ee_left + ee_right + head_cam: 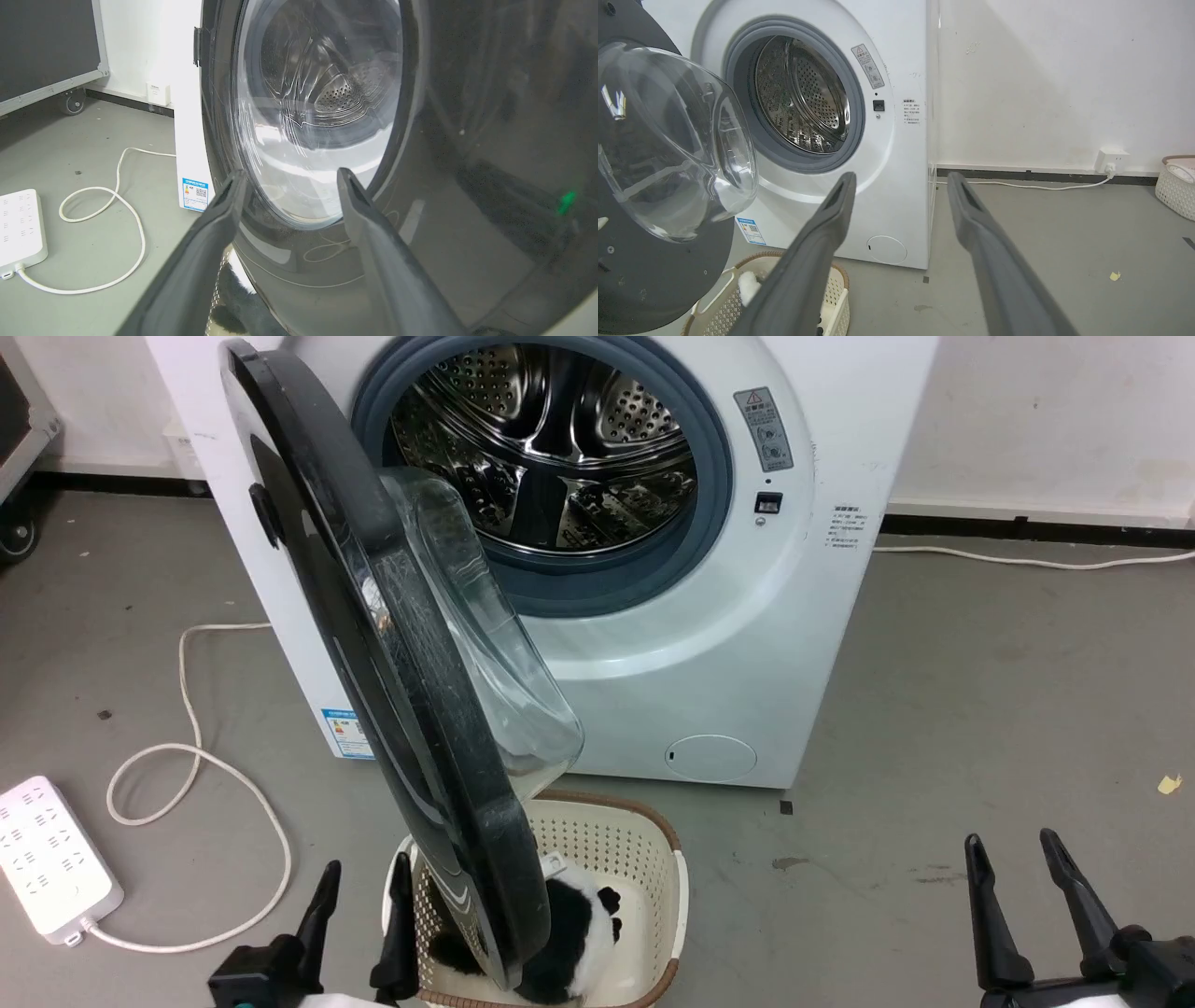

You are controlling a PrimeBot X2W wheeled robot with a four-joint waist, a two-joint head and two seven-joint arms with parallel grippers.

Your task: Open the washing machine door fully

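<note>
Left end effector (290, 173), perhaps against door (467, 140)

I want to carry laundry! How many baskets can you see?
2. One basket sits on the floor below the open door; another basket stands by the wall socket. More may be hidden.
</note>
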